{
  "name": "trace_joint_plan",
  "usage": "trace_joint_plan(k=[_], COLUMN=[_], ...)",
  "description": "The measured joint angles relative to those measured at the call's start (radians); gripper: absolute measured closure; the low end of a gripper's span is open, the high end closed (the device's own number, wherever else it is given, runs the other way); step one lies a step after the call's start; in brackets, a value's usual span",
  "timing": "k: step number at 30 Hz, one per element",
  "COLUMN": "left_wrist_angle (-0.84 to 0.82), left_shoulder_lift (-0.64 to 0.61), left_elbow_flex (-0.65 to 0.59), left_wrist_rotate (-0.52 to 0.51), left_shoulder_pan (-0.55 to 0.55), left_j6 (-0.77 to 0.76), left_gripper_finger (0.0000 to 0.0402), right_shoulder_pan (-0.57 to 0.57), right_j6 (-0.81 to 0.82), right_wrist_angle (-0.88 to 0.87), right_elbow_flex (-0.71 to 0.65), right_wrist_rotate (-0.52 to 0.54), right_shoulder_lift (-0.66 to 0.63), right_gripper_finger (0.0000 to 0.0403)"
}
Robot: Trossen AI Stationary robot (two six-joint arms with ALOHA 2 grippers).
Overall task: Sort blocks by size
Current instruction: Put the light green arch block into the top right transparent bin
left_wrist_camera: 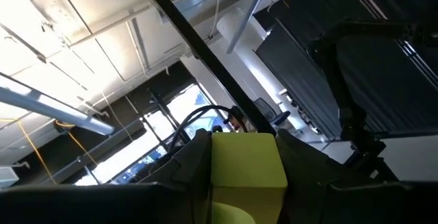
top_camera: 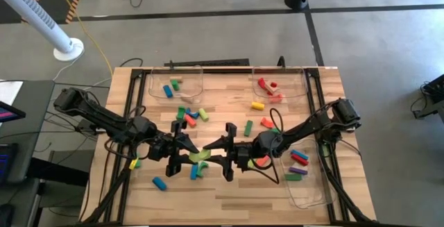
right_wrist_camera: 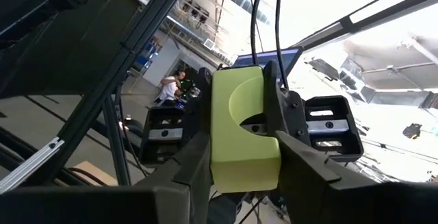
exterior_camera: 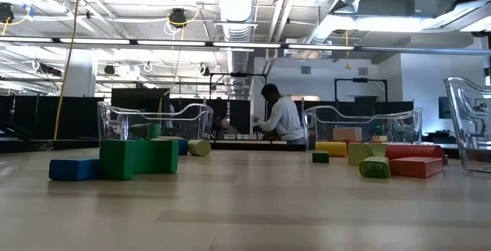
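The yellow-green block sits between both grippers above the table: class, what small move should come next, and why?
Probably the left gripper should open and back away. Both wrist views show the yellow-green block between dark fingers, and the high view shows it bridging the left gripper and the right gripper, so this looks like a handover. The right arm could then carry it alone to a tray.

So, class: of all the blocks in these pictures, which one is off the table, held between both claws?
The yellow-green block with a curved notch: the left claw and right claw grip it from opposite ends, while the others lie on the table or in trays.
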Motion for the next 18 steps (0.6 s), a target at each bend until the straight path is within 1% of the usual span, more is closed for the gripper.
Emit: trace_joint_plan(k=[3, 6, 10, 14, 18], left_wrist_angle=[-0.015, -0.029, -0.044, -0.105, -0.185], left_shoulder_lift=[0.0, 0.0, -0.001, -0.027, -0.08], left_elbow_flex=[0.0, 0.0, 0.0, 0.0, 0.0], left_wrist_rotate=[0.004, 0.005, 0.002, -0.014, -0.039], left_shoulder_pan=[0.0, 0.0, 0.001, 0.0, 0.0], left_j6=[-0.007, -0.009, -0.033, -0.034, -0.035], left_gripper_finger=[0.0265, 0.0251, 0.0234, 0.0223, 0.0214], right_shoulder_pan=[0.001, 0.002, 0.012, 0.027, 0.041], right_j6=[0.0, 0.006, 0.006, -0.013, -0.028], right_wrist_angle=[-0.012, -0.033, -0.054, -0.063, -0.112], right_elbow_flex=[0.0, 0.0, 0.001, 0.001, 0.001], right_wrist_rotate=[0.032, 0.051, 0.108, 0.144, 0.222], right_shoulder_lift=[0.0, 0.0, 0.0, 0.0, -0.021], right_gripper_finger=[0.0234, 0.0237, 0.0241, 0.024, 0.024])
